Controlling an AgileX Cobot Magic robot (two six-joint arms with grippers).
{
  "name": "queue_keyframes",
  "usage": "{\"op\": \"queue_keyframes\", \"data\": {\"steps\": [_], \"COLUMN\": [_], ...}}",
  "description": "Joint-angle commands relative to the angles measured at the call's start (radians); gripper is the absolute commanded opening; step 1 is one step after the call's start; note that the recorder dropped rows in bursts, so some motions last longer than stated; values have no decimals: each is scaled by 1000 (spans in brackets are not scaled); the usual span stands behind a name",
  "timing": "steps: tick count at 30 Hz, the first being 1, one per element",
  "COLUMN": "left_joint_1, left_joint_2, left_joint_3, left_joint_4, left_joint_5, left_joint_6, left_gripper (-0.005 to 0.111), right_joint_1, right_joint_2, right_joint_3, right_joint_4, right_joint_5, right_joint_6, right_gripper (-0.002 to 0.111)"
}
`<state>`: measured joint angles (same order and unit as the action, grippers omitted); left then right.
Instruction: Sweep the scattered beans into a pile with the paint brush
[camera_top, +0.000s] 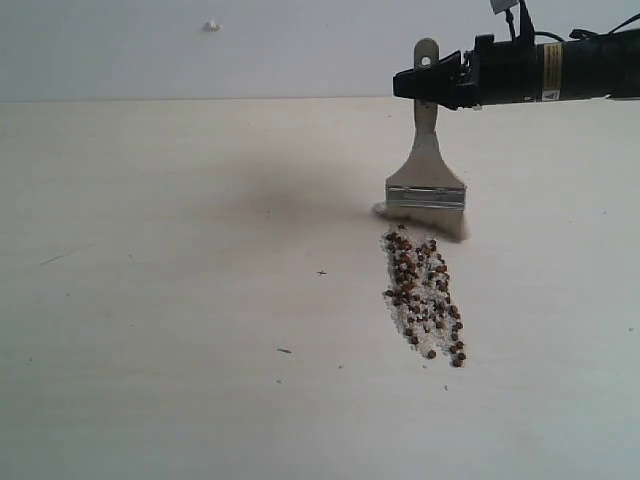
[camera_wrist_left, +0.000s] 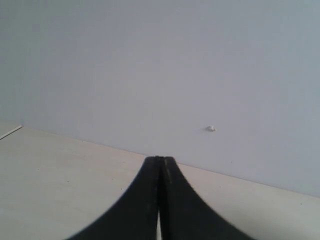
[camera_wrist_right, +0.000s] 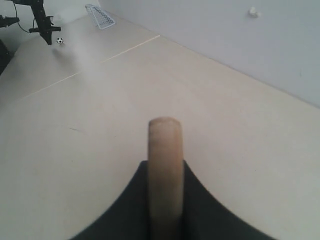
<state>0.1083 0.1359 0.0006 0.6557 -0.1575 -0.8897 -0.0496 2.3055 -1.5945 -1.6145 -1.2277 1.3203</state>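
As R claw (camera_top: 422, 83) clamps upright paint brush (camera_top: 426, 180), arm (camera_top: 580, 66) horiz, beans (camera_top: 425, 295) nearby

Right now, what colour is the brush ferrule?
Silver; the ferrule shows best in the exterior view.

My right gripper (camera_top: 402, 84) hiding part of the paint brush (camera_top: 427, 170) handle, my right arm (camera_top: 590, 68) cut off at 2 o'clock, bristles a pale blur, wall speck (camera_top: 212, 25) at 11 o'clock too small to tell.
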Motion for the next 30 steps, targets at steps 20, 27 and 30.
{"op": "queue_keyframes", "data": {"steps": [20,27,30], "left_joint_1": [1,1,1], "left_joint_2": [-6,-6,-6], "left_joint_3": [-1,-1,-1], "left_joint_4": [-5,-5,-5], "left_joint_5": [0,0,0], "left_joint_6": [1,1,1], "left_gripper": [0,0,0], "right_joint_1": [38,38,38], "right_joint_2": [-41,-41,-44], "right_joint_3": [2,2,2], "right_joint_4": [-130,-130,-130], "right_joint_5": [7,7,7], "right_joint_6": [260,302,305], "right_gripper": [0,0,0]}}
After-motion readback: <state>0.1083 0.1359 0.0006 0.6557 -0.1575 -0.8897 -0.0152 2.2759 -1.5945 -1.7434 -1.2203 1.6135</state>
